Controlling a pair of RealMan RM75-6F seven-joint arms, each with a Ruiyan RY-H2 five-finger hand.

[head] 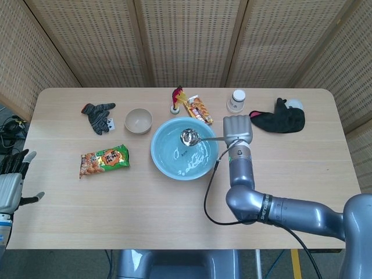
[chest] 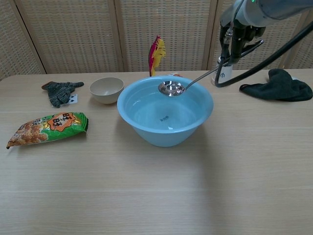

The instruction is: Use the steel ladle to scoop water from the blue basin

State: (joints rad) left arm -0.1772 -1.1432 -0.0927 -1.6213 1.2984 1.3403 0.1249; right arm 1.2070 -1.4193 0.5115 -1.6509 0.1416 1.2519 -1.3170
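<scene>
Woven cane screens stood behind a pale wooden table point(head: 174, 215), and the blue basin point(head: 168, 165) sat near its middle with clear water inside. At this moment the right hand point(head: 237, 131) was closed around the handle of the steel ladle point(head: 189, 137), and the cup of the ladle hung above the water, about level with the far rim of the basin. I judged that the scoop itself was nearly finished, so the good way now was to keep the cup level and lift slowly over the basin, because a tilt of the wrist could spill the water back. Whether the cup held water I could not tell for sure. A beige bowl point(head: 138, 121) stood left of the basin, and it looked empty. A small white jar point(head: 235, 100) stood behind the right hand. The left hand point(head: 11, 183) was low at the left edge of the head view, holding nothing, fingers apart.
</scene>
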